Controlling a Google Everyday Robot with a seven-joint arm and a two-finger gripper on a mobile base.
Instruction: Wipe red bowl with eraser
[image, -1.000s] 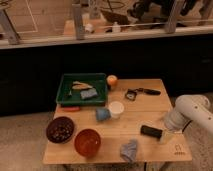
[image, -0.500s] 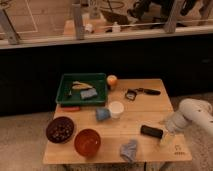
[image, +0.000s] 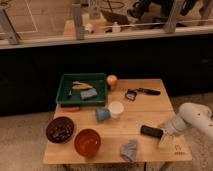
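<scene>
The wooden worktop (image: 150, 107) carries a scatter of things. The red bowl (image: 87, 142) stands upright near its near-left edge, with its open mouth showing. Just to its left, and a little farther back, is a dark bowl (image: 60, 129) with something dark inside. The eraser (image: 151, 132), a black oblong block, lies flat on the right side of the worktop, well apart from the red bowl. A crumpled blue-grey cloth (image: 129, 149) lies between the two, close to the near edge. The white arm (image: 196, 116) reaches in from the right. Its pincer (image: 164, 135) is down at the worktop's near-right corner, just to the right of the eraser. Whether it touches the eraser is unclear, but the pincer is apart. Near the middle stands a white cup (image: 116, 108), and just beside it on the left a blue cup (image: 102, 114) lies on its side. At the far left sits a green tray (image: 65, 90), which holds a blue-grey pad (image: 88, 93) and a pale yellowish item (image: 80, 85). A small orange object (image: 112, 80) stands just to the right of the tray. A black tool (image: 141, 92) with a long handle lies at the far right.
</scene>
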